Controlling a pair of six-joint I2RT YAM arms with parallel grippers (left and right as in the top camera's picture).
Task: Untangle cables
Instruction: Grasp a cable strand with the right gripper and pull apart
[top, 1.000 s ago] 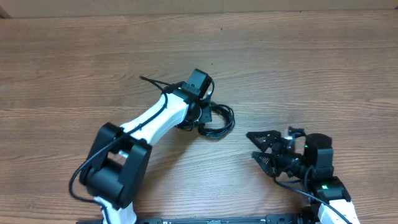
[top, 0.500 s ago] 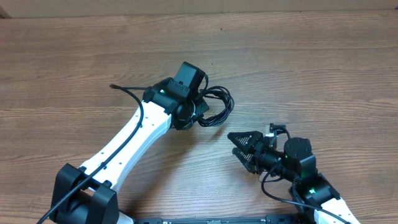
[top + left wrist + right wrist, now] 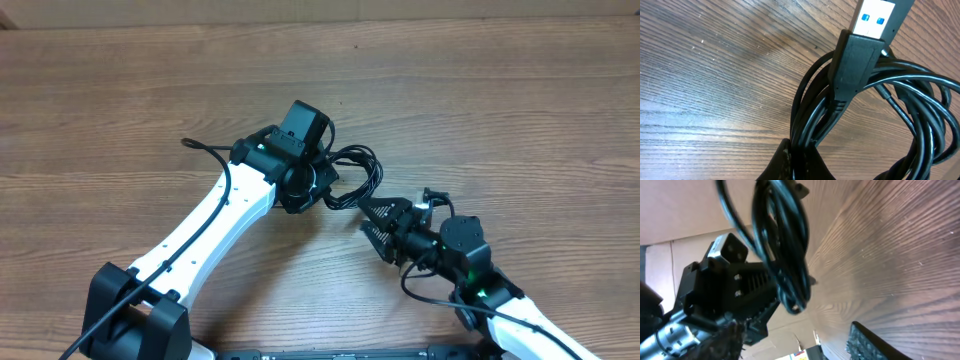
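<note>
Nearest my side, the right hand (image 3: 368,220) is held well above the tabletop (image 3: 500,100) with its two black wedge-shaped fingers parted and nothing between them; from its own camera I see one ridged, rubbery-looking pad (image 3: 870,341) at the bottom edge, with the gap ahead of it bare. Just past its tips are the cables (image 3: 358,175), thin glossy black cords gathered into a loose oval coil of several overlapping loops. From the right wrist the coil appears as a narrow, smooth, tubular bundle raised clear of the wood. The left hand (image 3: 322,183) is clenched on one side of that coil. In its wrist view, the strands converge and disappear into the dark fingers at the bottom of the frame. A USB plug (image 3: 855,60) stands across the bundle there, with a matte black moulded housing, small ribs at the strain relief and a silvery metal shell with a blue insert. I cannot tell how many separate cords make up the coil. Beyond it, the tabletop stretches away as brown wood-grain laminate with fine streaks and a dull sheen.
</note>
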